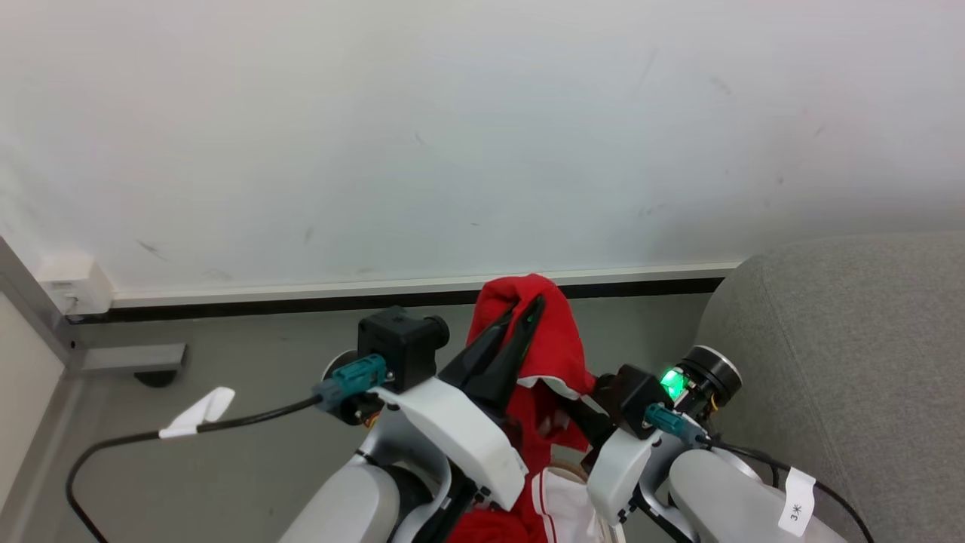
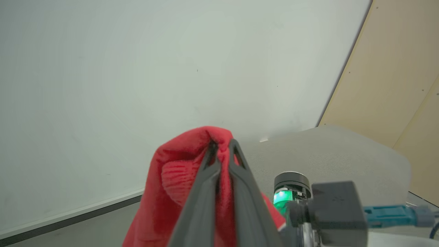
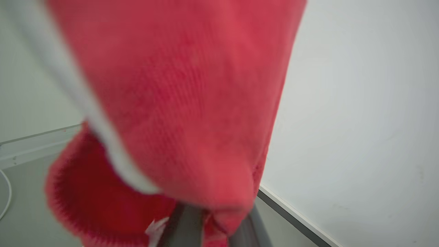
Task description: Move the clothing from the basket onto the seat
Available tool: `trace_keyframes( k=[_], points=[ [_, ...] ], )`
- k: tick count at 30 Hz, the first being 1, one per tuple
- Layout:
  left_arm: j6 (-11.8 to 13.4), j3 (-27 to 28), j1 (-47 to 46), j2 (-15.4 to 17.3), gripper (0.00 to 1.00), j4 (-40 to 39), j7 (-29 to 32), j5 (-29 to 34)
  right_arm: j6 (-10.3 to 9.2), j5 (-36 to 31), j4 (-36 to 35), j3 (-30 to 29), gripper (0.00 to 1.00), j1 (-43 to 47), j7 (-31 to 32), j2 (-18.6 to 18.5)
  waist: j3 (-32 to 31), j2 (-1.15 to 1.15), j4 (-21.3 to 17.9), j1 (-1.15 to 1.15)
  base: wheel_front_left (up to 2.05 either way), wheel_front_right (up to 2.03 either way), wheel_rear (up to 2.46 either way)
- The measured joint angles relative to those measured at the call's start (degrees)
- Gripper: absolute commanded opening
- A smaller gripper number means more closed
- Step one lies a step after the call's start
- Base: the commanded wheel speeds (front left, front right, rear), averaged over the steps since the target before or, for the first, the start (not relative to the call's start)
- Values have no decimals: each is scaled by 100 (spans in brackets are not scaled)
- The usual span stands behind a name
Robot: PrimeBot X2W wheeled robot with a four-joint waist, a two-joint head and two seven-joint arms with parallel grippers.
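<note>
A bare indoor room furnished like a living space, scuffed white wall [image 1: 482,136] before me, white skirting [image 1: 377,288] above a grey floor [image 1: 249,422], grey woven sofa [image 1: 844,354] at my right, beige panelling [image 2: 387,85] past it.

Clothing [image 1: 559,341] between left gripper [image 1: 525,308] jaws, draped over their tips; seat [image 1: 844,354] right of jaws; wall [image 1: 452,136] beyond jaws.

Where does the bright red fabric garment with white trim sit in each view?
Head view: bright red fabric garment at centre, pinched by the left gripper.
Left wrist view: garment bottom centre, clamped between the fingers.
Right wrist view: garment close up, blurred, covering top and centre.
Shared landmark: dark skirting strip below the white wall.
</note>
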Motion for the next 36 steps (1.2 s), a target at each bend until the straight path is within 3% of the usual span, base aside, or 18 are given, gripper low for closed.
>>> trace_keyframes(
  k=[1, 12, 27, 36],
  points=[
    [4, -5, 0, -4, 100, 18, -5, 0, 0, 43, 62, -4, 0, -57, -33, 14, -3, 0, 10, 0, 0, 0, 0],
    [97, -1, 44, 110, 100, 105, -32, 30, 0, 160, 385, -292, 0, -185, -151, 51, -12, 0, -36, 0, 0, 0, 0],
    [158, -15, 98, 174, 100, 100, 1, 26, 0, 26, 185, -679, 0, -159, -154, 2, -32, 0, -145, 0, 0, 0, 0],
    [214, -2, 245, 285, 100, 51, -29, 0, 0, 16, -98, -1032, 0, -166, -155, -250, 27, 0, -541, 0, 0, 0, 0]
  ],
)
